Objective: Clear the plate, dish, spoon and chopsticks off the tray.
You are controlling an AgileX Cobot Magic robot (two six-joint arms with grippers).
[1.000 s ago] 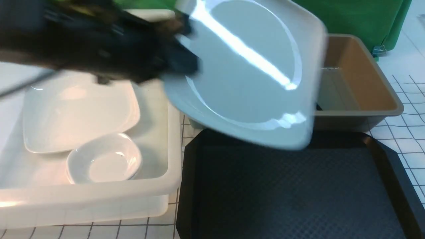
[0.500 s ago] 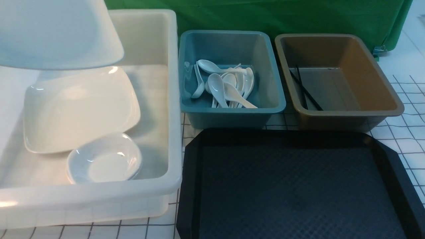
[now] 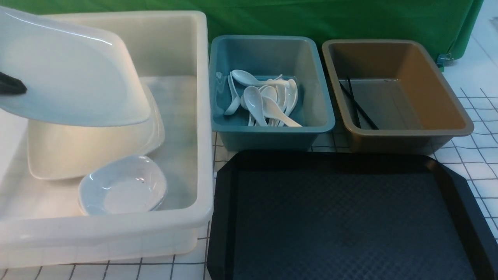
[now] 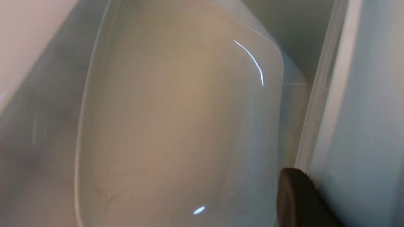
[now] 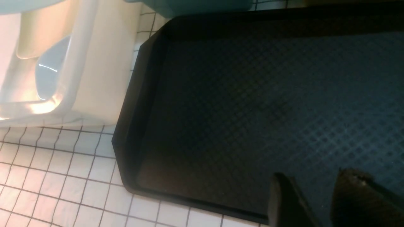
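My left gripper (image 3: pixel 11 86) is shut on the rim of the large white plate (image 3: pixel 70 74), which hangs tilted over the white bin (image 3: pixel 202 116). In the left wrist view one dark finger (image 4: pixel 296 198) presses on the held plate (image 4: pixel 363 126). The small dish (image 3: pixel 122 186) with a dark speck sits in the bin's near part. The spoon lies among several white spoons (image 3: pixel 264 101) in the blue bin (image 3: pixel 272 134). The black chopsticks (image 3: pixel 356 103) rest in the brown bin (image 3: pixel 408 134). The black tray (image 3: pixel 350 225) is bare. My right gripper (image 5: pixel 315 186) hovers open over the tray (image 5: pixel 236 94).
A second white plate (image 3: pixel 93 151) lies flat in the white bin under the held one, also seen in the left wrist view as the beige plate (image 4: pixel 176 126). A green cloth (image 3: pixel 350 19) hangs behind the bins. The checked tabletop (image 3: pixel 478 155) surrounds the tray.
The left arm has carried the plate from above the tray and blue bin leftward to over the white bin, then lowered it toward the plate lying there.
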